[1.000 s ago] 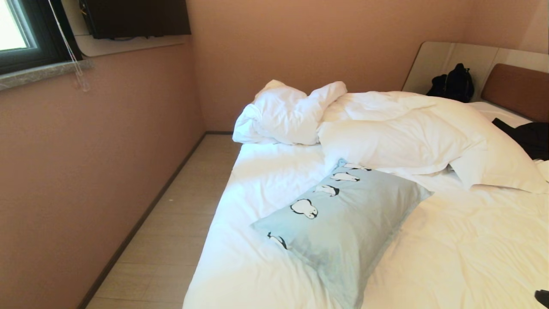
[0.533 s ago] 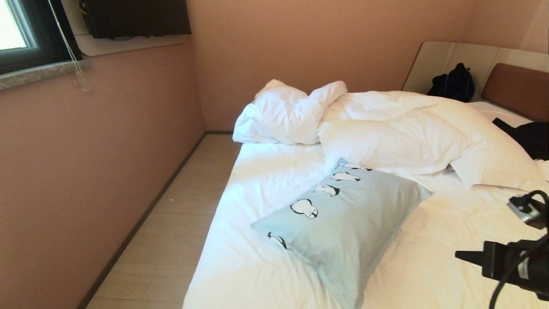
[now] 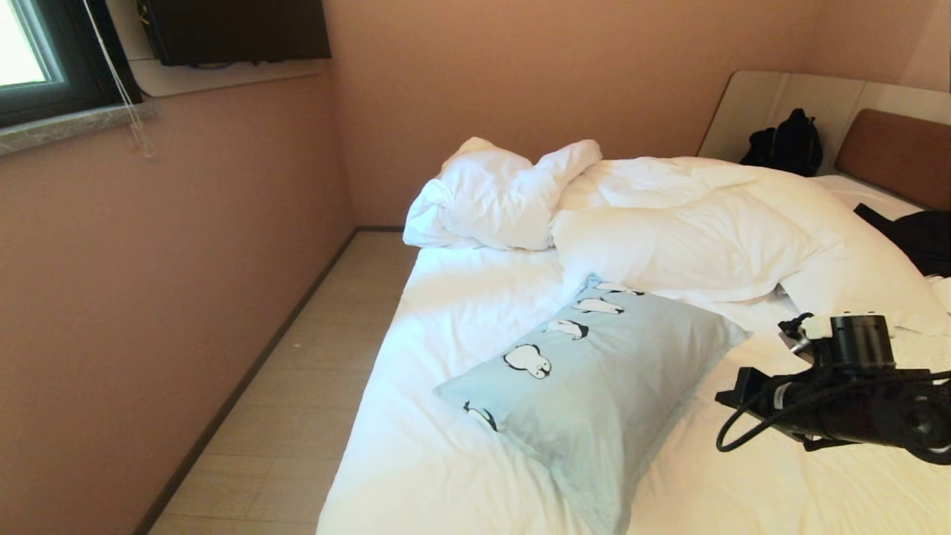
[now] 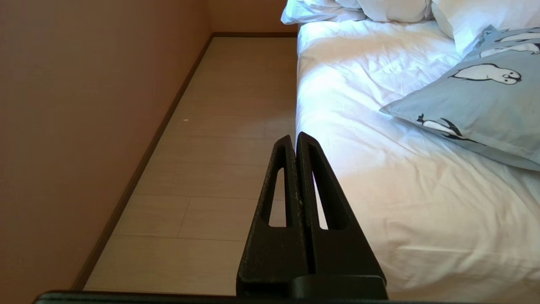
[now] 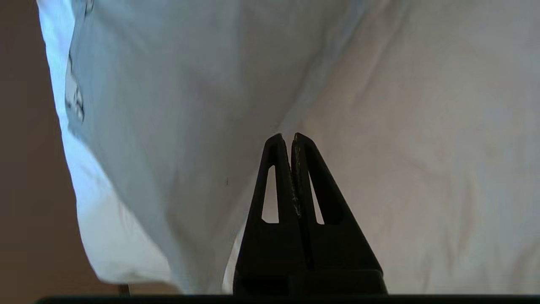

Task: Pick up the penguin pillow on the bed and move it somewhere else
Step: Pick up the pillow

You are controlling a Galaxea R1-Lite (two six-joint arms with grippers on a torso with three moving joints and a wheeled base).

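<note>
The penguin pillow [image 3: 602, 379], pale blue with a row of black-and-white penguins, lies slantwise on the white sheet of the bed [image 3: 461, 312], near its front left corner. My right gripper [image 3: 735, 394] hovers just right of the pillow's right edge, pointing toward it. Its fingers are shut and empty. In the right wrist view the gripper's tip [image 5: 290, 137] lines up with the seam where the pillow [image 5: 168, 105] meets the sheet. My left gripper [image 4: 294, 137] is shut and empty. It hangs low by the bed's left side, with the pillow [image 4: 476, 109] ahead to its right.
A rumpled white duvet [image 3: 669, 223] is heaped behind the pillow. A black bag [image 3: 787, 145] and dark clothing [image 3: 914, 238] lie near the brown headboard [image 3: 899, 156]. A strip of pale floor [image 3: 312, 371] runs between the bed and the left wall [image 3: 148, 297].
My right arm has come up into the head view from the lower right corner and swung left toward the pillow's right edge. The pillow has not moved.
</note>
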